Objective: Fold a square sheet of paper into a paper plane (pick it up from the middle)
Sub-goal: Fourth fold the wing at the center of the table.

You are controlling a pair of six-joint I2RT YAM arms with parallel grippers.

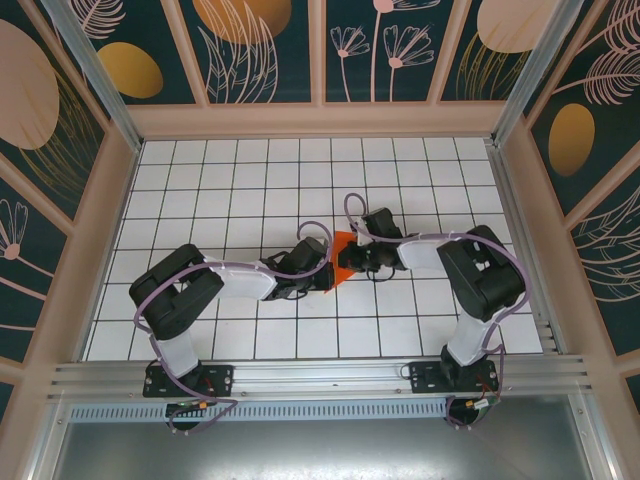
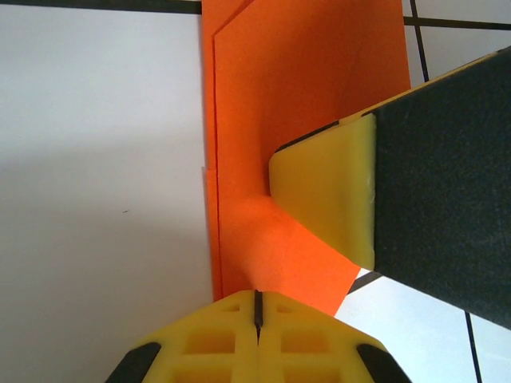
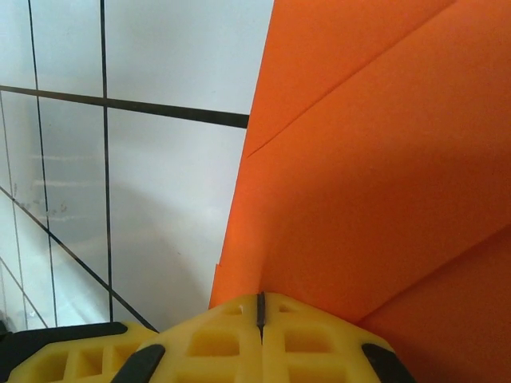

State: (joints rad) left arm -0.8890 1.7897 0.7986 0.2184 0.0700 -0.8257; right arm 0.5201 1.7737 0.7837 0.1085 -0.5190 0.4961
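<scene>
Paper sits at the heart of it: the orange sheet [image 1: 343, 262] lies flat near the middle of the white tiled surface [image 1: 250, 180], wedged between the two tools. It is no plain square now. In the left wrist view a layer overlaps another along a long straight edge [image 2: 303, 104], and in the right wrist view slanting folded edges cross it [image 3: 383, 159].

I judge the step to be mid-fold, with a crease being pressed or held down and the plane far from finished. The left tool [image 2: 258, 295] has its jaws closed tight, tips resting at the sheet's near corner. The right tool [image 3: 260, 297] is closed as well, and its yellow fingertip [image 2: 327, 191] bears down on the sheet from the side.

The next move likely calls for one tool to pin the sheet while the other lifts an edge over. Thin paper will slide or buckle if both push at once.

From above, the arms cover most of the sheet, so its outline and the number of folds are unclear. Whether either tool nips a layer or merely presses on it, I cannot tell.
</scene>
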